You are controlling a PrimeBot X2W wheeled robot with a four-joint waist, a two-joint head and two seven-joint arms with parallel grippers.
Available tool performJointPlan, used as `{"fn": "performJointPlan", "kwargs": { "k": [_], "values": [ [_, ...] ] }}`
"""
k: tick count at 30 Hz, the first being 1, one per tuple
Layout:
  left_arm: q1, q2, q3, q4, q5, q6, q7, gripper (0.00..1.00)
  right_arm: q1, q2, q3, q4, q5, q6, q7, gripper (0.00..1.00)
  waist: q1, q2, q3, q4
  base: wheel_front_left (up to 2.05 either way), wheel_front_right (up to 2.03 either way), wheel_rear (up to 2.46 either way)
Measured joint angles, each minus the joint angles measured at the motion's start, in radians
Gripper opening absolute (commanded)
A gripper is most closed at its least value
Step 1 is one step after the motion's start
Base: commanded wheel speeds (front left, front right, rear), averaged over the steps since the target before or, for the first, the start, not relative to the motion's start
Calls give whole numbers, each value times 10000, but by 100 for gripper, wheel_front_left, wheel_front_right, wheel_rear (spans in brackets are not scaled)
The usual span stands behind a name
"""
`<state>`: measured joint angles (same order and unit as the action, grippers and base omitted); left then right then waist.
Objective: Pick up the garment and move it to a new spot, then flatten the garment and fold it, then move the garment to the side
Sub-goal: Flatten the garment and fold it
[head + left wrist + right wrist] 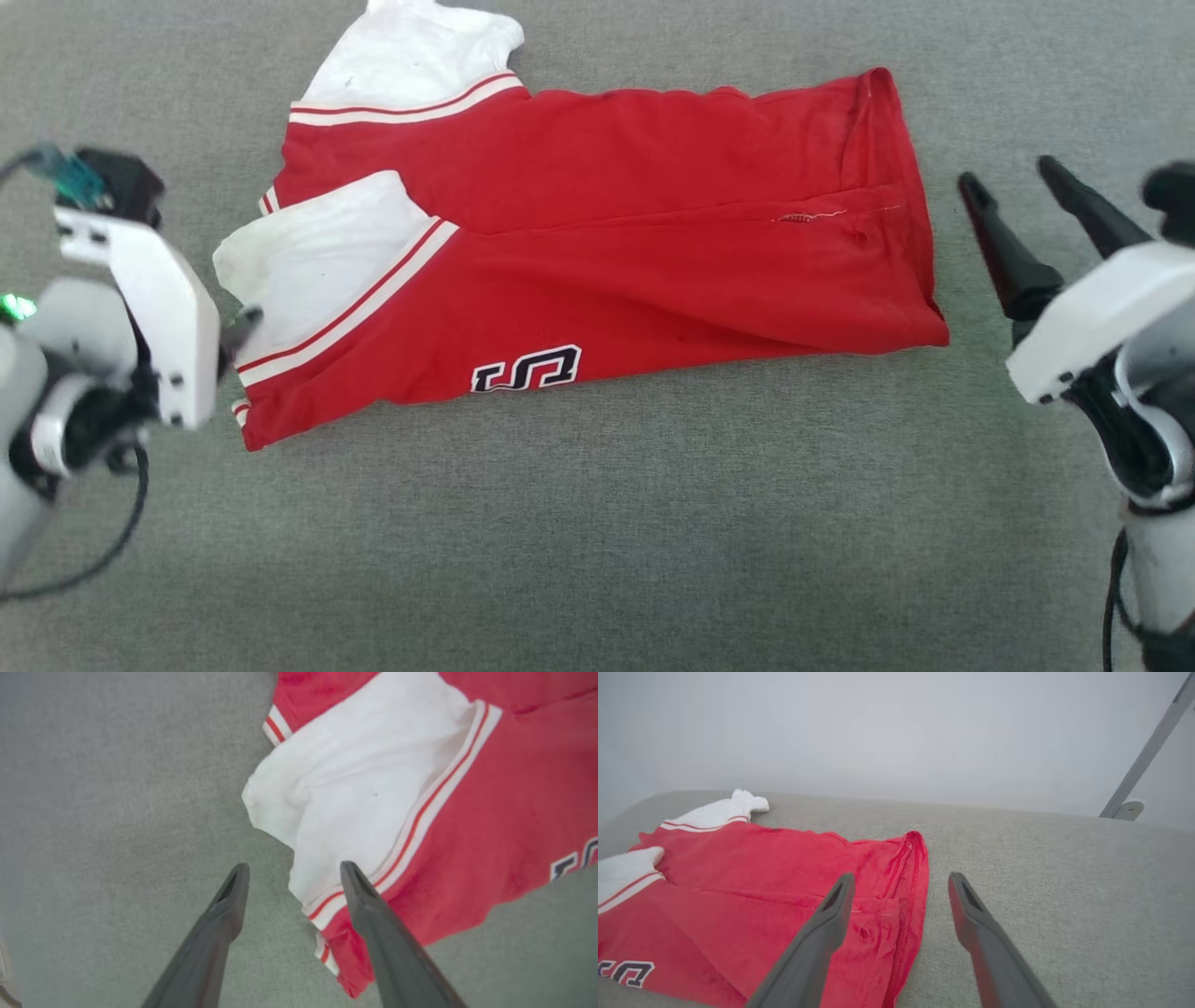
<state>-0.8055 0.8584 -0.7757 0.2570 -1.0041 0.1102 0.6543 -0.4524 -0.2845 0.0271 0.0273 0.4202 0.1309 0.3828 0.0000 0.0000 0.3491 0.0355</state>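
We are working on the fold step: the red jersey T-shirt is lying on the grey fabric surface, doubled lengthwise into a band, with its sleeves at our left. Our left gripper is hovering over the near white sleeve, jaws spread wide and holding nothing. Our right gripper is standing just beside the hem, equally wide and empty. Next, we are judging, one end is needing a two-handed pinch to carry it across the other.

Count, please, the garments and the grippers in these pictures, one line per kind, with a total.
Garment: 1
Grippers: 2, the left gripper and the right gripper, both open
Total: 3
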Motion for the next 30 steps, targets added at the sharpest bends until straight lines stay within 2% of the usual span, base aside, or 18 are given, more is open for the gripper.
{"fn": "performJointPlan", "kwargs": {
  "k": [6, 9, 14, 19, 20, 21, 30],
  "values": [
    [1468, 819, 31, -2146, -537, 1565, 602, 100, 1001, 1020, -779, -1302, -389, 0, -171, 100, 0, 0, 56, -168, 0, 0, 0],
    [1891, 959, 142, -2383, -702, 2019, 569, 100, 1372, 1358, -968, -1751, -483, 0, -2, 100, 0, 0, 133, -298, 0, 0, 0],
    [2154, 750, 376, -1795, -1145, 2188, 274, 100, 1765, 1641, -970, -2042, -518, 0, 600, 100, 0, 0, 296, -519, 0, 0, 0],
    [2104, 445, 364, -995, -1340, 1967, 439, 99, 1916, 1645, -807, -1864, -416, 0, 1509, 100, 0, 1, 460, -648, 0, 0, 0],
    [2044, 407, 364, -890, -1346, 1856, 491, 35, 1913, 1649, -780, -1799, -372, 0, 1724, 100, 0, 1, 495, -659, 0, 0, 0],
    [1978, 313, 364, -769, -1402, 1789, 504, 0, 1895, 1618, -734, -1724, -407, 0, 1914, 100, 0, 1, 534, -664, 0, 0, 0],
    [1361, -261, 159, -255, -1229, 1313, 506, 0, 638, 1465, -593, -673, -886, 0, 3933, 100, 0, 1, 727, -346, 0, 0, 0]
  ]
}}
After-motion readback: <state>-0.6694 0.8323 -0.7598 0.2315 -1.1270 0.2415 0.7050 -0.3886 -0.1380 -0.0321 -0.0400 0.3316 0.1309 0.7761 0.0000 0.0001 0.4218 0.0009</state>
